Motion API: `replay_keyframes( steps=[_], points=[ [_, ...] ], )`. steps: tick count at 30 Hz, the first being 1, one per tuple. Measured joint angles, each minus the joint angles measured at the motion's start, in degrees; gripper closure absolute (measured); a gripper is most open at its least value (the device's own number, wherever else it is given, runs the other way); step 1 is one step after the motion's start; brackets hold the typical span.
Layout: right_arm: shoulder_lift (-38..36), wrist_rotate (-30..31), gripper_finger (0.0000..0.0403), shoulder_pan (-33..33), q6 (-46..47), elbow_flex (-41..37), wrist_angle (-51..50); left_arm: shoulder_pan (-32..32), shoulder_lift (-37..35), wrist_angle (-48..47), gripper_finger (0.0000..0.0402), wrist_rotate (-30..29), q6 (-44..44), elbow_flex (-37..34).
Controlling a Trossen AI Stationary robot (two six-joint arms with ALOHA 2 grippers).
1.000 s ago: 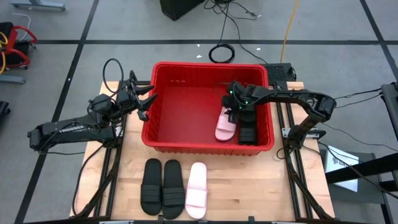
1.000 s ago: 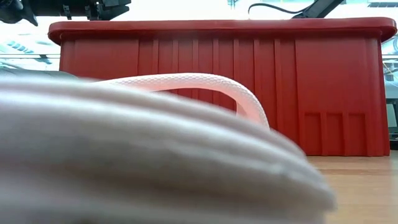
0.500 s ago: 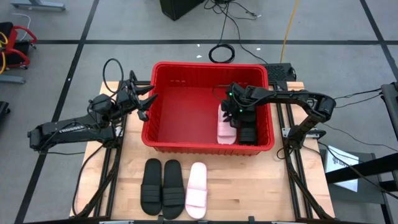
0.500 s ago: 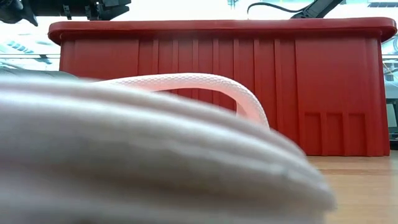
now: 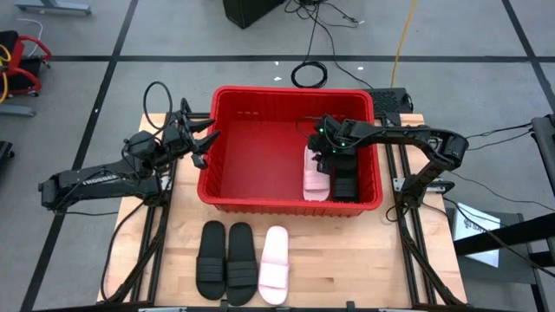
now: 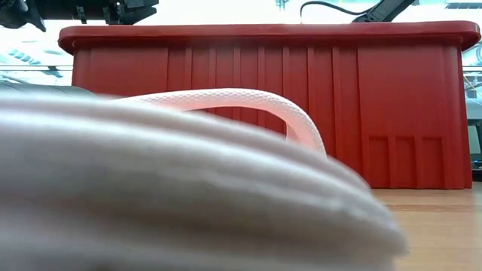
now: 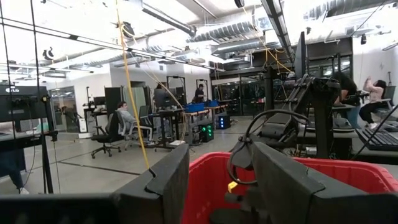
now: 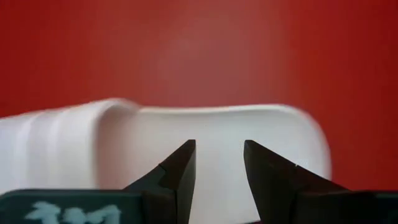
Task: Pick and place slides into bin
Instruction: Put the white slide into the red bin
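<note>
Right gripper (image 5: pixel 322 161) hangs in the bin (image 5: pixel 227 186), fingers parted, gripping nothing, just over a pink slide (image 5: pixel 314 174) lying lengthwise front-to-back; three slides (image 5: pixel 241 262) wait out front (left gripper (image 5: pixel 198 139) open, high by the bin's left rim).

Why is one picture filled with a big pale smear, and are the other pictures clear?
Low view: a pale pink slide lies too close to the lens, so it blurs before the sharper red bin. Right wrist view: the slide in the bin looks soft-edged. High view: evenly lit and clear. Left wrist view: bright ceiling lights glare.
</note>
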Motion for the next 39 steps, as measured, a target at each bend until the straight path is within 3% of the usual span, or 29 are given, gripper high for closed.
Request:
replay_keyframes(
  steps=[3, 10, 26, 39],
  points=[
    [0.0, 2.9, 0.0277, 0.0, 0.9, 0.0, 3.5, 0.0, 0.0, 0.0, 0.0218, 0.0, 0.0, 0.0],
    [-1.5, 2.8, 0.0277, -0.5, 1.5, 0.0, 11.0, 0.0, 0.0, 0.0, 0.0218, 0.0, 0.0, 0.0],
    [-12.2, 4.0, 0.0277, -0.4, 8.9, 0.1, 28.6, 0.0, 0.6, 0.0, 0.0218, -1.4, 0.4, 0.0],
    [-17.6, 0.8, 0.0277, 6.5, 13.3, 0.0, 31.6, -1.6, 0.5, 2.7, 0.0217, 8.3, 0.3, 0.0]
  ],
)
